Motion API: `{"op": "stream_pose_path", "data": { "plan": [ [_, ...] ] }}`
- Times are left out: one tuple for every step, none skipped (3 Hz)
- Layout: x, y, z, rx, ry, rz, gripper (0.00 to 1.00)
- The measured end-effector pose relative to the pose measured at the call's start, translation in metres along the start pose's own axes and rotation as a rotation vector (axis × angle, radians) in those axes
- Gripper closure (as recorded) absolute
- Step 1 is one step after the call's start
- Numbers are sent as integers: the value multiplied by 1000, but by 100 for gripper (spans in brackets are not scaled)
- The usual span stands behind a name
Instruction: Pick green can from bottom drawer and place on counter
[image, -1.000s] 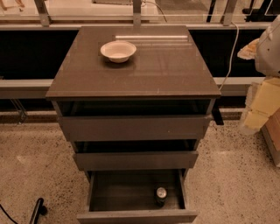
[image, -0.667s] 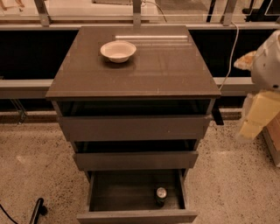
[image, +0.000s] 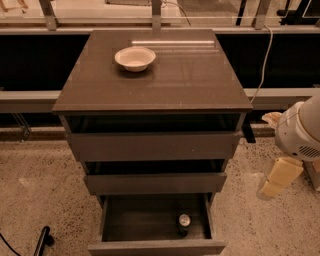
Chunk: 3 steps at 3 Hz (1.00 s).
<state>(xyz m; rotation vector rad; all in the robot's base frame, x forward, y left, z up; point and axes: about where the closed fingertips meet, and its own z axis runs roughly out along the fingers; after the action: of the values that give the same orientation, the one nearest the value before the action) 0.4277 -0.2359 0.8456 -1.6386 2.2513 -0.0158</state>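
gripper (image: 283, 176) at four o'clock beside the cabinet, jaws fully open, well apart from the cargo; one green can (image: 184, 223) upright at six o'clock in the pulled-out bottom drawer (image: 156, 246), open likely for reach from above; three drawers in all; one white bowl (image: 135, 58) at eleven o'clock on the counter (image: 190, 80), ample room beside it for the can.

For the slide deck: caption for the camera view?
Green can upright in open bottom drawer; gripper low at right; white bowl on counter.
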Motion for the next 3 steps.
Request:
{"op": "stream_pose_path", "data": {
  "plan": [
    [6, -4, 44, -98, -8, 18, 0],
    [30, 42, 166, -280, -182, 54, 0],
    [54, 61, 228, -238, -352, 94, 0]
  ]
}}
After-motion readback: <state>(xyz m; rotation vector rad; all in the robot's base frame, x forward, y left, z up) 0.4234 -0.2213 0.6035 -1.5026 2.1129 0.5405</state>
